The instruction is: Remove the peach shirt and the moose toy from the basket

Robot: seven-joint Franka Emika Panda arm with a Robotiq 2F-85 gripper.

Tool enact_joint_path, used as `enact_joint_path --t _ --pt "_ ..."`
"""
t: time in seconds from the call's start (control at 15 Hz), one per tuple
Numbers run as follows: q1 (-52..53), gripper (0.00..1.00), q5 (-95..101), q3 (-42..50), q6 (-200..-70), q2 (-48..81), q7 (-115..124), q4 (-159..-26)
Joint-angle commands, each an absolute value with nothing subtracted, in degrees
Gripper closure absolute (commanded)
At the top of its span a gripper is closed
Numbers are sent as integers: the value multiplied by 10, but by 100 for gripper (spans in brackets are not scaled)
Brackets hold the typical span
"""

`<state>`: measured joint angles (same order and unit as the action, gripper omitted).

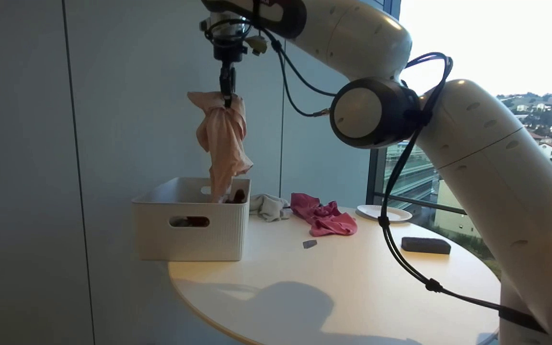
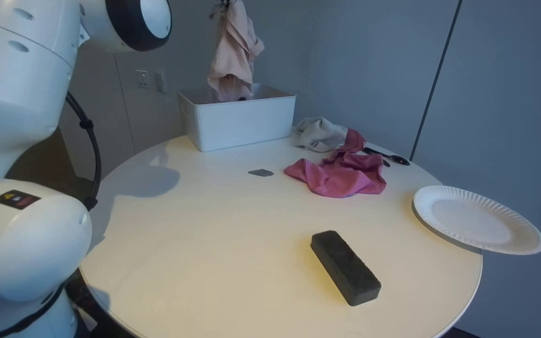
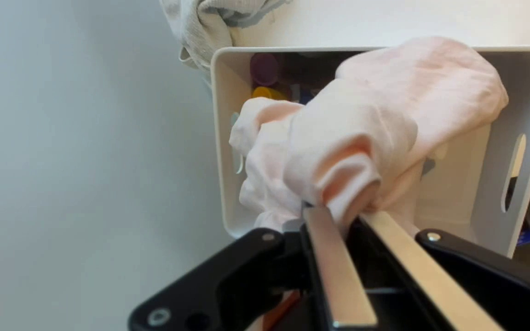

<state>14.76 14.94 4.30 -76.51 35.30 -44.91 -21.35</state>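
Over the white basket, the pincer grips the peach shirt by its upper part, the cloth bunched tight in its hold. The shirt hangs down in folds, its lower end at the basket's mouth; whether it rests on anything inside is hidden. From the wrist view, it screens much of the interior, though a purple round thing and a yellow thing show past its edge. A dark brown thing sits just beside the shirt's lower end in an exterior view; I cannot tell whether it is the moose toy.

A corner of the basket juts beyond the edge of the tabletop. Just beside another corner lies a rumpled grey cloth, and next to that a crumpled pink cloth. Near the pink cloth lie a black spoon and a small grey scrap. Well apart from the basket are a black block and a white paper plate, the plate overhanging the tabletop's edge. The arm and its cable block part of the tabletop in an exterior view.
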Motion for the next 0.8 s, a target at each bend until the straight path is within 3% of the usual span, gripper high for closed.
enact_joint_path --t 0.0,0.73 --pt "144 95 165 53 -749 295 -375 -213" --pt "78 94 204 84 -675 189 -168 -211"
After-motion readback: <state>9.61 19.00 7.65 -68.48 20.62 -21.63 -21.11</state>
